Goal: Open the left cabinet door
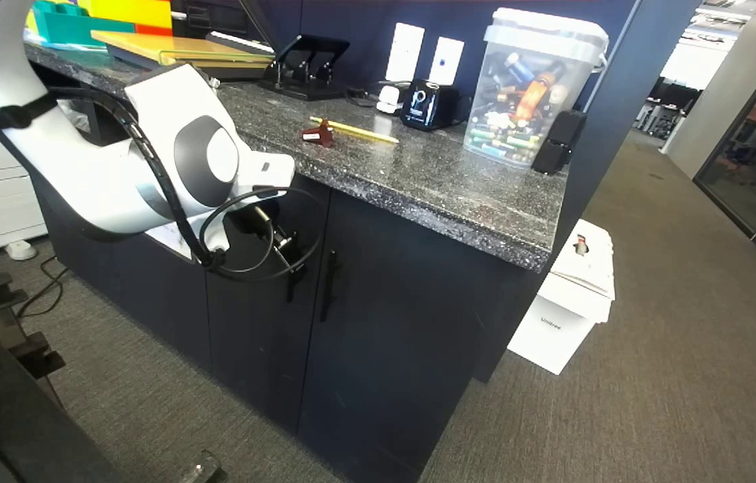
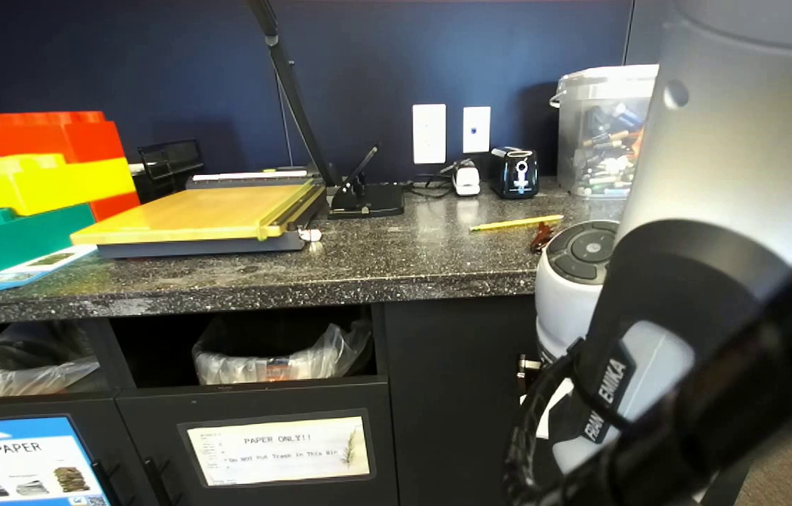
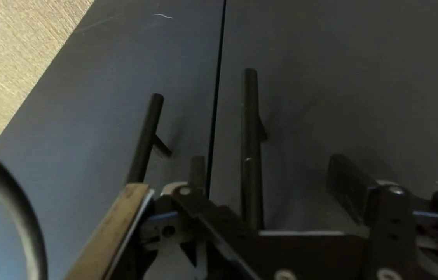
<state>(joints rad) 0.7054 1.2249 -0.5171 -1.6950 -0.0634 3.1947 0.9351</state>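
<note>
1. The left cabinet door (image 1: 257, 335), a tall, flat, matte navy-black panel, stands under the dark speckled stone countertop (image 1: 431, 194), beside a matching navy-black twin door (image 1: 384, 322). It appears closed, flush with that twin.

2. Its slim vertical black bar handle (image 3: 250, 147) sits near the door's right edge. (The wrist view stands upside down, with brownish carpet (image 3: 16, 46) at its top, so this door fills the right half there.)

3. As I judge it, the approach is nearly or wholly done: the black metal two-fingered claw (image 3: 266, 169) is lined up on the correct handle. Gripping the bar and swinging the door out are both left to do.

4. The claw is spread wide, its dark fingers (image 3: 345, 182) flanking the bar with a gap visible on either side; it holds nothing. Whether the fingertips reach past the bar or touch the panel, I cannot tell.

5. The twin's matching black bar handle (image 3: 147, 136) lies outside the claw, with one finger between the two handles.

6. The white robot arm (image 1: 96, 188) reaches down past the countertop's front edge; a yellow pencil (image 1: 361, 131) lies on top.
</note>
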